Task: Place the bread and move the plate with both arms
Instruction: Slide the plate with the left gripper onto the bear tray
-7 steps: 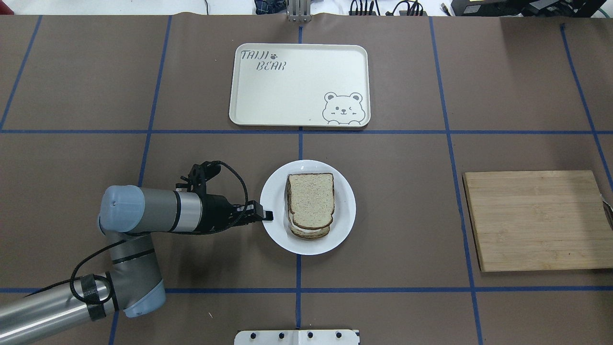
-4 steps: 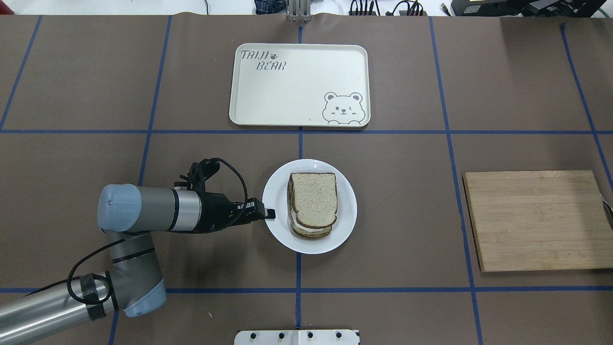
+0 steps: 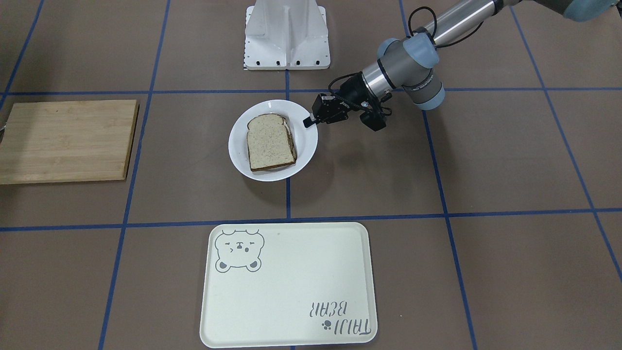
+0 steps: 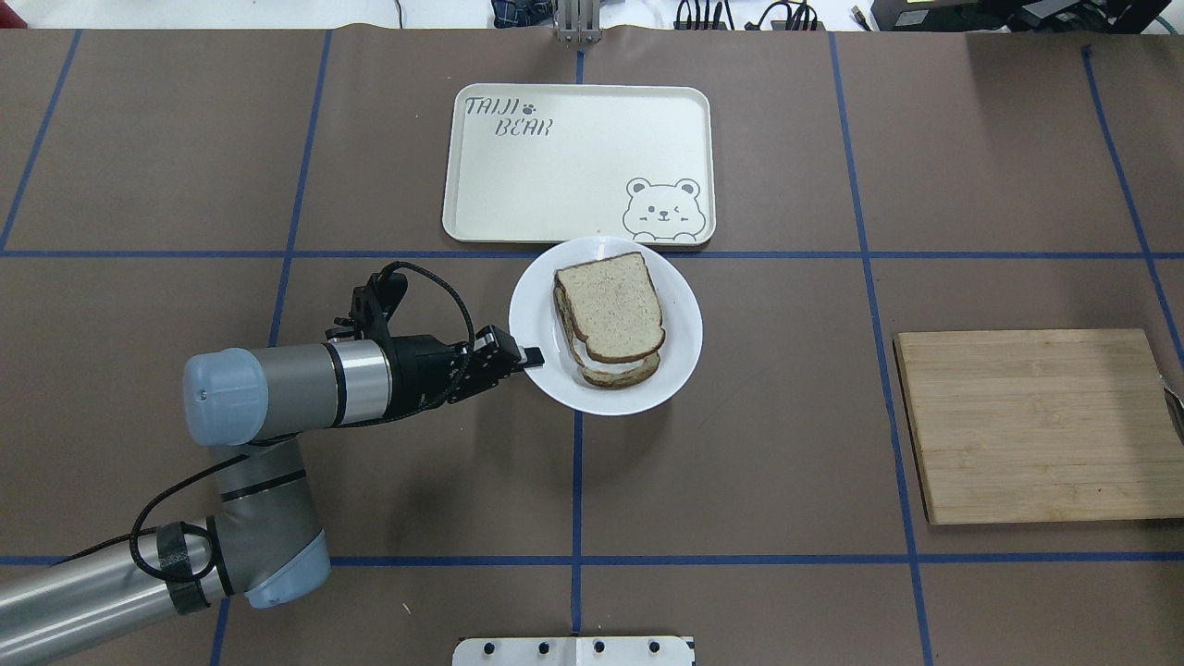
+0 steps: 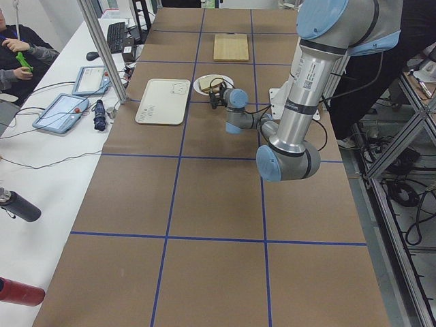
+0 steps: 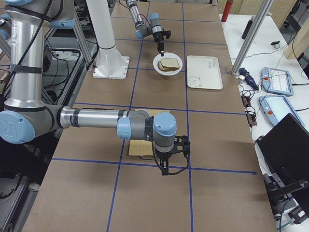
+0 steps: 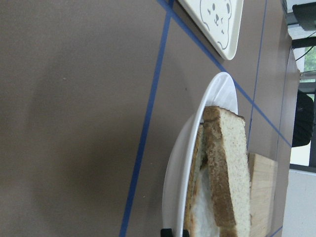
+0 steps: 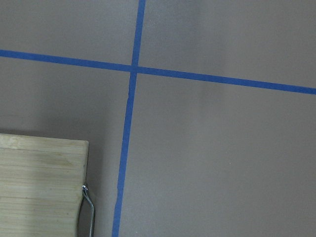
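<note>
Grips the glossy, round white plate (image 4: 541,305) by its rim with the left gripper (image 4: 534,357), black fingers nipped narrow on the thin edge; holds it mid-table, just short of the cream rectangular tray (image 4: 578,166); bears the bread (image 4: 610,305), pale, speckled, dark-crusted, stacked on another slice; points its rounded top back toward the white base (image 4: 573,650), long axis base-to-tray, slightly skewed; holds the right gripper (image 6: 166,169) wide open, over by the wooden board (image 6: 137,147).
</note>
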Motion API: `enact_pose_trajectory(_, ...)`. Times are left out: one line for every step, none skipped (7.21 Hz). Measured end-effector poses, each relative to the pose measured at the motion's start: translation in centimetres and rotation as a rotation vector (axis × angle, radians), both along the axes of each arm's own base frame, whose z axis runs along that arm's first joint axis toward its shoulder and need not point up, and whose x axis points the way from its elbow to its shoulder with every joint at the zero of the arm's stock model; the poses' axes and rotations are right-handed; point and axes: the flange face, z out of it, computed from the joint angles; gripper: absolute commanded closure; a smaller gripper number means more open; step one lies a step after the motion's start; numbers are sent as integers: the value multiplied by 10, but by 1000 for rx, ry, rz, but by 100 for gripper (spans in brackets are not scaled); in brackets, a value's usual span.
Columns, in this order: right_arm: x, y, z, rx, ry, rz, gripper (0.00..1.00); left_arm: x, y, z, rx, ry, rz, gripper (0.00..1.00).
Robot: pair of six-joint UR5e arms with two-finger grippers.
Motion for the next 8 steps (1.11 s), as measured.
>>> enact_pose_trajectory(0, 0, 0, 0, -3, 0, 0, -4, -11, -3, -52, 27, -75, 100)
enact_pose_trajectory(0, 0, 0, 0, -4, 0, 0, -6, -23, -8, -93, 48, -144, 100)
enact_pose_trajectory(0, 0, 0, 0, -5, 0, 0, 0, -41, -13, -140, 57, -208, 100)
enact_pose_trajectory(0, 0, 0, 0, -5, 0, 0, 14, -67, -18, -194, 44, -274, 100)
enact_pose_trajectory(0, 0, 0, 0, -5, 0, 0, 27, -95, -25, -245, 22, -332, 100)
enact_pose_trajectory(0, 0, 0, 0, -5, 0, 0, 40, -119, -32, -295, 1, -371, 100)
enact_pose_trajectory(0, 0, 0, 0, -5, 0, 0, 56, -141, -37, -332, -27, -394, 100)
enact_pose_trajectory(0, -1, -1, 1, -5, 1, 0, 71, -155, -39, -354, -58, -407, 100)
